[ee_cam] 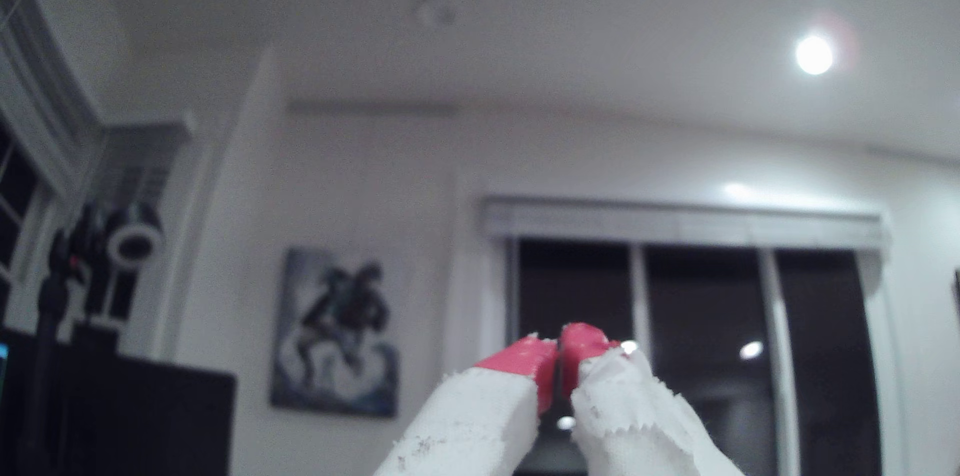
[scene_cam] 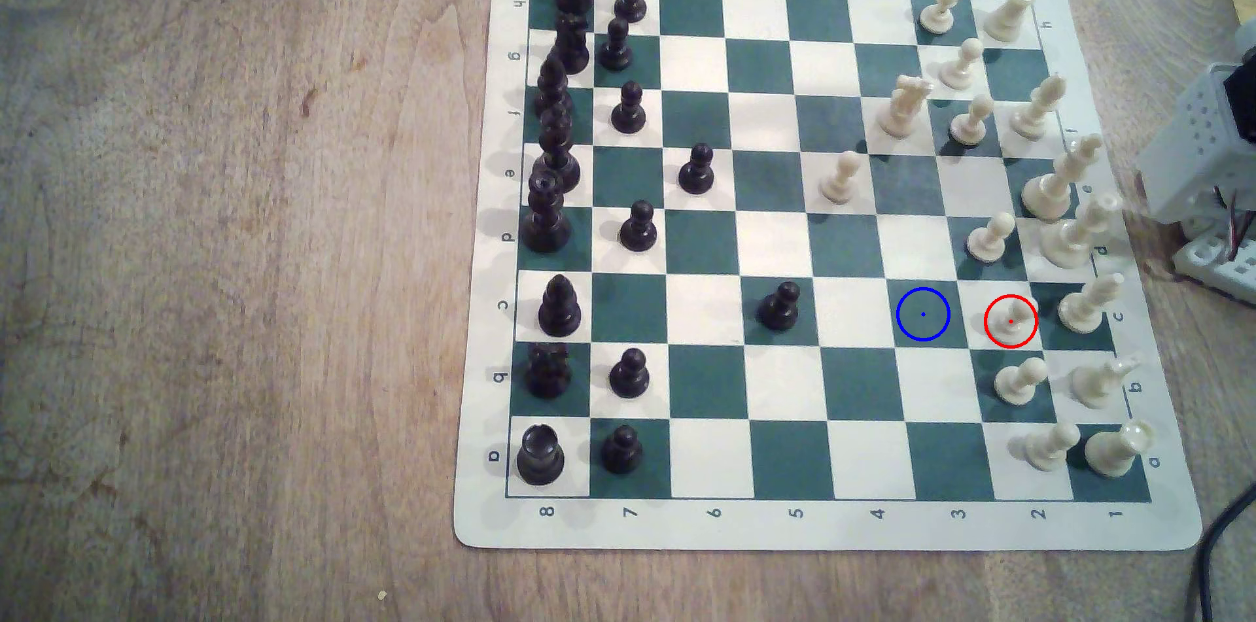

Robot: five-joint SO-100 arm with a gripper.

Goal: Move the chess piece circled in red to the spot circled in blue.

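Red-tipped and wrapped in white tape, the tool (ee_cam: 560,351) pointed up into the room in the wrist view, its two tips pressed together with only a hairline slit between them and nothing pinched. Beyond the tool hung a dark picture (ee_cam: 335,333) on a white wall, then a wide dark window (ee_cam: 691,346) under a raised blind, and nearer than both a round ceiling light (ee_cam: 814,54).

In the exterior view the white arm base (scene_cam: 1206,146) stood on the wooden counter (scene_cam: 238,255) just off the chessboard (scene_cam: 826,530), at the exterior view's right edge. Nearest that base stood the cream back-row pieces. The pawn (scene_cam: 1012,316) ringed in red stood upright on a white square one file further in, beside a cream bishop (scene_cam: 1089,306). The blue-ringed green square (scene_cam: 911,331) lay bare, next to the pawn on the side away from the base. Black pieces lined the board's far side.
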